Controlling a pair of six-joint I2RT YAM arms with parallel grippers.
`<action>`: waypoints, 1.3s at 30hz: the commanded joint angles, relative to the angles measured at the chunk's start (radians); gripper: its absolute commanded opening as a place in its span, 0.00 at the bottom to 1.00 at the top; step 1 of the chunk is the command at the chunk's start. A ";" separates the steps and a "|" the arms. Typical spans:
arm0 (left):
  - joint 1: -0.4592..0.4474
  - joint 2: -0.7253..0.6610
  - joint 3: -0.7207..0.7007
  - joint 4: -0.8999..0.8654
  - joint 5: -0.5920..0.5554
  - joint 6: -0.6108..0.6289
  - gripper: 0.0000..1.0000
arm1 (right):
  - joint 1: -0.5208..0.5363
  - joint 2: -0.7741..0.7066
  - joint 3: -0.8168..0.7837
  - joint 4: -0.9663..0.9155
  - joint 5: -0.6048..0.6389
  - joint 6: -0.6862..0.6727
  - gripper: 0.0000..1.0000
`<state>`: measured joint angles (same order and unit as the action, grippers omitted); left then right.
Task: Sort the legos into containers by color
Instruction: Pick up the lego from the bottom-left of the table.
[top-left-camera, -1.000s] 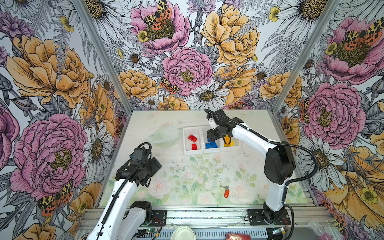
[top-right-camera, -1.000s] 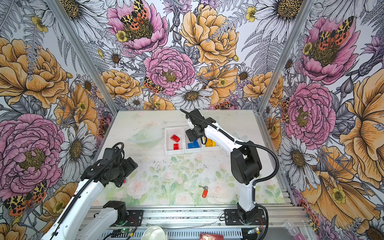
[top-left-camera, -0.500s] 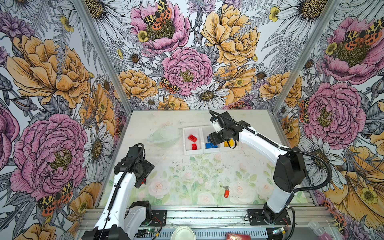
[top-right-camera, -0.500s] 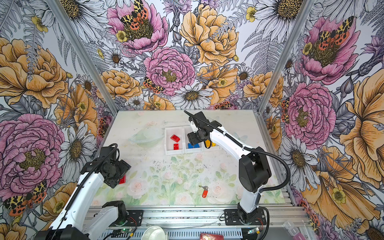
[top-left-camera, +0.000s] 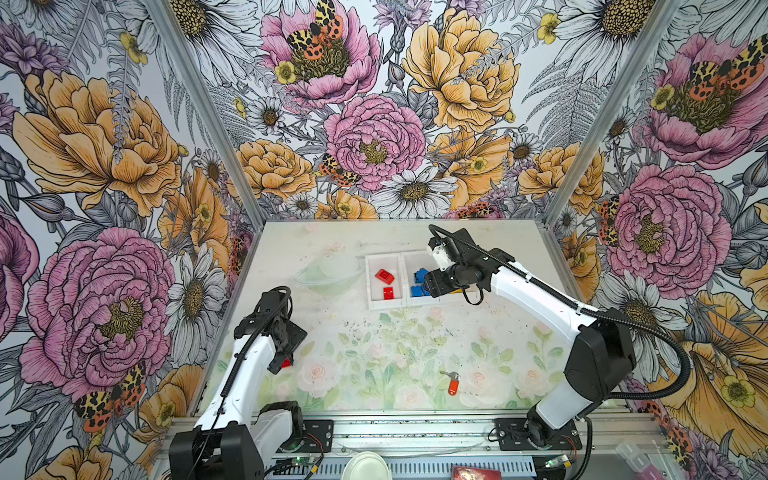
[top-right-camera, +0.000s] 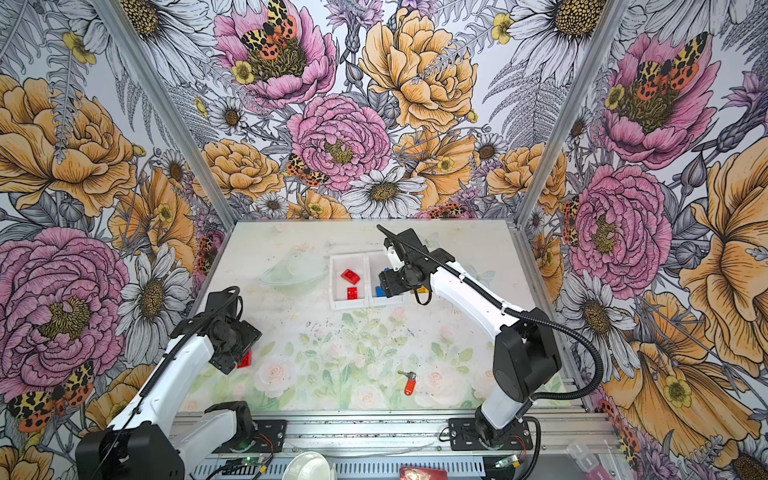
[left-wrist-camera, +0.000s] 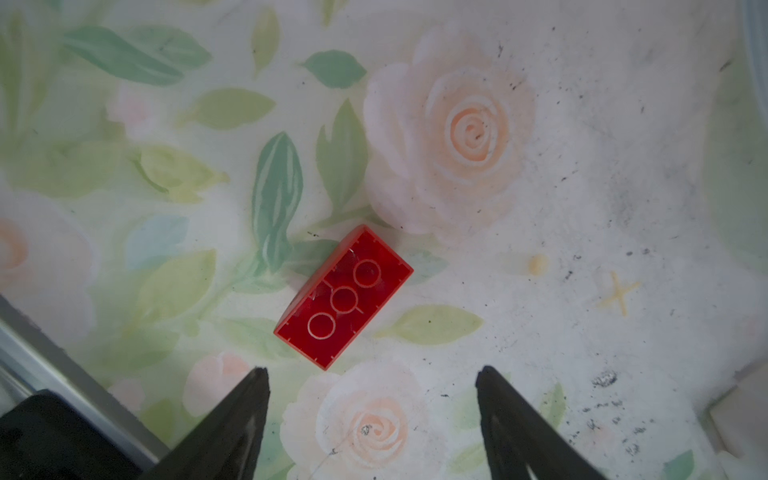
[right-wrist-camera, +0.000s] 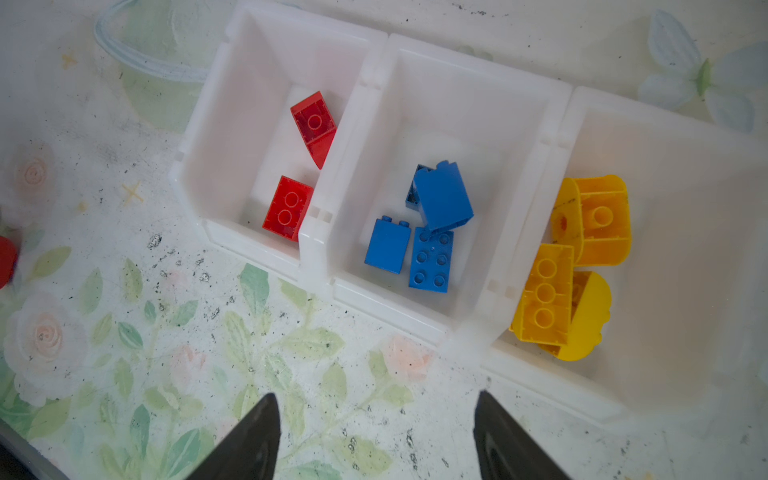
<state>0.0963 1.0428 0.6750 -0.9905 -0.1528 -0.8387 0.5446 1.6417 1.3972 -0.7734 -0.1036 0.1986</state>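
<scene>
The left gripper (left-wrist-camera: 372, 374) holds its dark fingers (left-wrist-camera: 245, 411) spread wide, with nothing between them. Just past the tips lies a red brick (left-wrist-camera: 344, 297), hollow underside up and set aslant to the line of the tips. It touches only the table (left-wrist-camera: 561, 208), which is bare on every side of it. A metal rail (left-wrist-camera: 62, 361) marks the table's edge close behind one finger, so there is less room on that side. In both top views the brick shows partly under this gripper, near the left border of the table.

The right gripper (right-wrist-camera: 376, 397) is also spread and empty. In both top views it hangs over the near side of the containers (right-wrist-camera: 357, 104), about where the middle bin meets the third.

- **Bin nearest the left arm:** two red legos (right-wrist-camera: 287, 208) lie against the wall it shares with the middle bin, and most of its floor is free.
- **Middle bin:** four blue legos (right-wrist-camera: 442, 195) sit clustered toward the near wall, one of them leaning on the others.
- **Third bin:** yellow legos (right-wrist-camera: 544, 291) are piled against the wall on the middle bin's side, and the rest of its floor is bare. How many there are I cannot tell.

A clear dish (top-left-camera: 328, 272) sits just beside the outer wall of the red bin, so that flank is tight. Between the two arms the table is wide open, with only a key tag (top-left-camera: 453, 384) near the front edge, well apart from both grippers and from the bins.
</scene>
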 joint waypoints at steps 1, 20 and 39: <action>0.018 0.027 -0.001 0.028 -0.114 0.012 0.80 | 0.003 -0.036 -0.001 0.008 -0.013 0.022 0.75; 0.014 0.124 -0.071 0.180 -0.074 0.094 0.76 | -0.048 -0.168 -0.097 -0.003 -0.063 0.083 0.80; -0.097 0.158 -0.081 0.179 -0.064 0.078 0.32 | -0.091 -0.211 -0.141 -0.015 -0.078 0.126 0.80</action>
<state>0.0048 1.2007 0.5854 -0.8288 -0.2176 -0.7605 0.4522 1.4662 1.2648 -0.7856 -0.1806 0.3065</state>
